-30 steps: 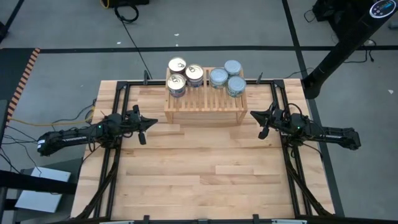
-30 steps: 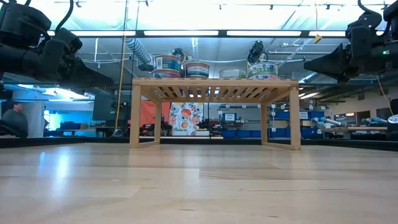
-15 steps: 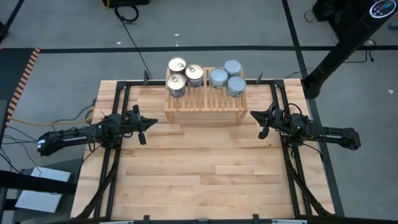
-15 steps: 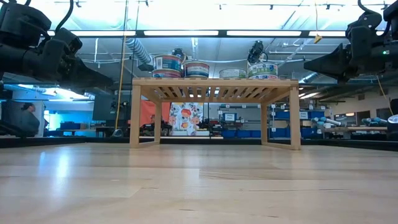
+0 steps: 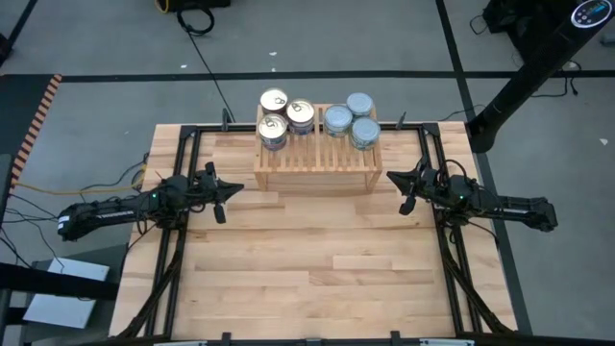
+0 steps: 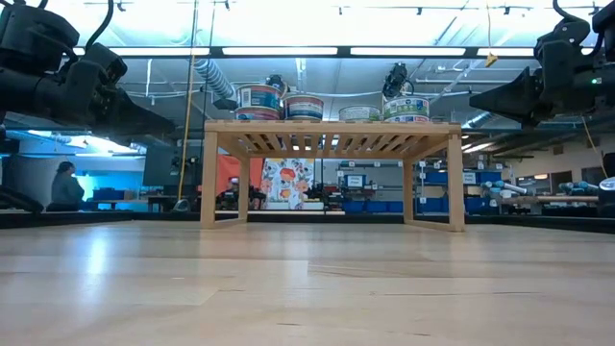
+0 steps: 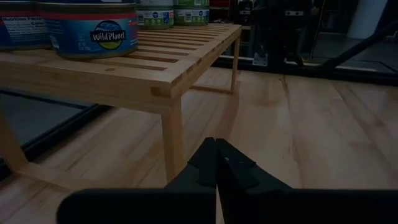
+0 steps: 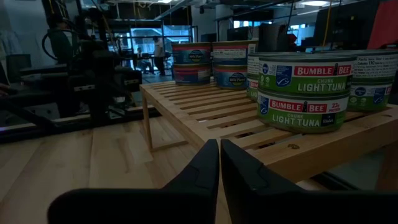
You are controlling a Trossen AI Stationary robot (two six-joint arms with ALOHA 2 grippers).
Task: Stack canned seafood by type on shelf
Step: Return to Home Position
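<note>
The wooden shelf (image 5: 317,165) stands at 12 o'clock on the plank table (image 5: 288,269), and every tin in view is on its slatted top. The gold-topped Wild Planet tins (image 5: 274,100) are grouped toward the shelf's 10 o'clock corner. The silver-topped Bumble Bee light tuna tins (image 5: 360,104) are toward its 2 o'clock corner, and the right wrist view shows at least one pair of them stacked two high. The sorting looks complete, with only the retreat to home left. The left gripper (image 5: 234,189) hovers at about 9 o'clock of the table, just beside the shelf's near left leg. Its fingers are pressed together on nothing. The right gripper (image 5: 394,178) mirrors it at 3 o'clock, also clenched and empty, near the shelf's right end. Both arms already look close to a rest pose. Any remaining travel is best made outward and away from the shelf, toward 9 and 3 o'clock. With the fingers closed and the wrists level, neither tip should catch a leg. A knock to the light shelf could slide or topple the stacked tins.
</note>
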